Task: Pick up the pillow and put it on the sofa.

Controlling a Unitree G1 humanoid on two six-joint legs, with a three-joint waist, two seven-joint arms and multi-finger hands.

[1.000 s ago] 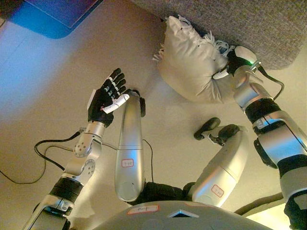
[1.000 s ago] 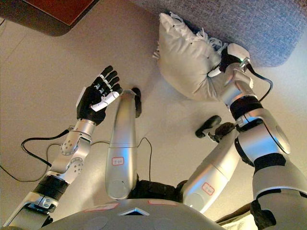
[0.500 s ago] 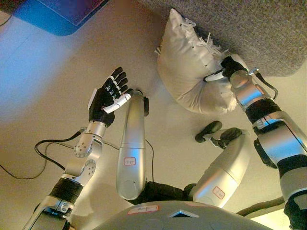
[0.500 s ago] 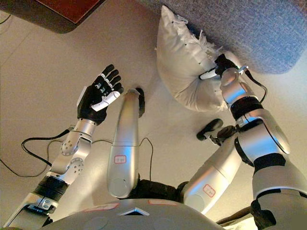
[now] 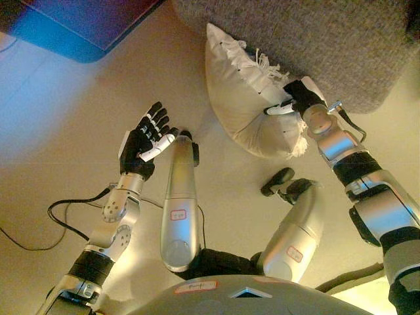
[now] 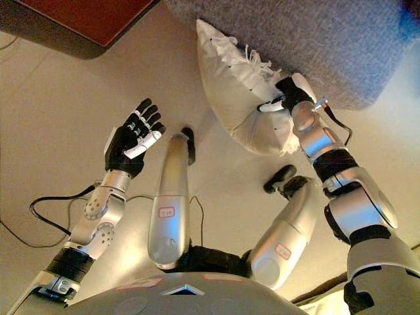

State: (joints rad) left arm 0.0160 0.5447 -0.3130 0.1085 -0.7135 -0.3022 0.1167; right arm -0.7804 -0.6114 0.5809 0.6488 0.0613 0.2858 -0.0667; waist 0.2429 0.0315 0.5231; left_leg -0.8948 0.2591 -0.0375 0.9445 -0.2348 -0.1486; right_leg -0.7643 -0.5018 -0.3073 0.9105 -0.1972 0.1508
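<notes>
Nearest the robot, the beige floor (image 5: 59,131) lies bare and wide on the left side, with open room running up towards the far left corner. Above that open stretch the left hand (image 5: 146,141) is raised, palm turned up, fingers straight and spread, holding nothing and touching nothing.

Farther out on the right, the right hand (image 5: 296,100) has its fingers and thumb curled into the fabric of the cream fringed pillow (image 5: 246,105), pinching it near its fringed upper-right edge. The pillow is tilted, one corner pointing up and to the left, its lower bulge towards the robot. Its upper side lies against the front edge of the grey sofa (image 5: 328,39); whether it rests on the floor or is lifted clear cannot be told. The floor just left of the pillow is open.

The sofa, in coarse woven fabric, fills the top right, its edge running diagonally down towards the right. At the far top left, well apart from the pillow, sits the rounded corner of a dark reddish-brown piece of furniture (image 6: 79,20); open floor lies between it and the sofa.
</notes>
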